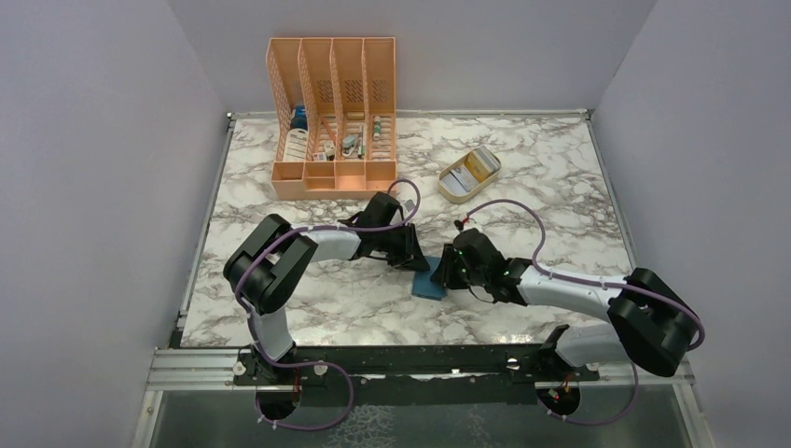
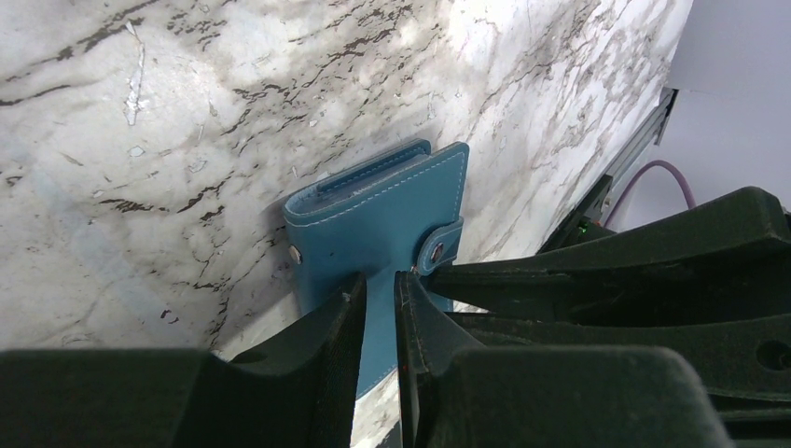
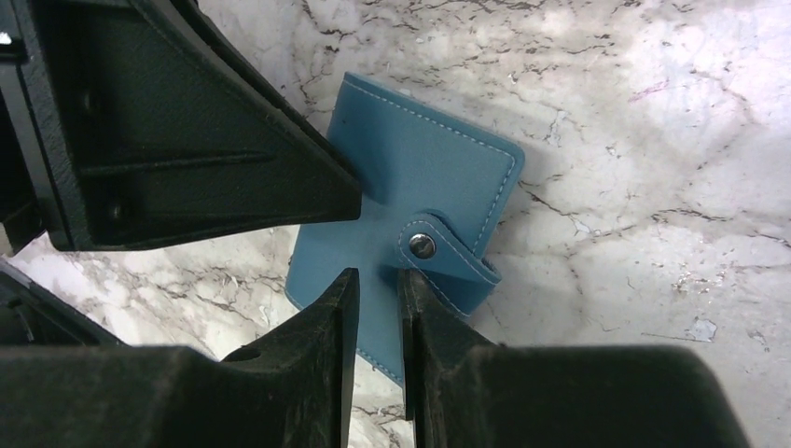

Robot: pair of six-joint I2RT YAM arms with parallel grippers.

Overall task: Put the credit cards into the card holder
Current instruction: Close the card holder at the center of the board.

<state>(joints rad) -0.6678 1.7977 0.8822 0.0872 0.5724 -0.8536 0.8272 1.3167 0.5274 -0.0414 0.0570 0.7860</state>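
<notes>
The teal-blue card holder (image 1: 429, 283) lies folded on the marble table, its strap snapped over the right edge. It also shows in the left wrist view (image 2: 382, 210) and the right wrist view (image 3: 420, 177). My left gripper (image 1: 415, 259) comes at it from the left, its jaws closed to a narrow slit with nothing between them (image 2: 380, 289). My right gripper (image 1: 446, 273) comes from the right, jaws likewise nearly closed and empty (image 3: 378, 280), its tip beside the strap's stud (image 3: 422, 245). The credit cards (image 1: 476, 166) lie in the beige tray.
The beige oval tray (image 1: 450, 192) sits at the back right. An orange slotted file rack (image 1: 333, 112) with small items stands at the back left. Grey walls enclose the table on three sides.
</notes>
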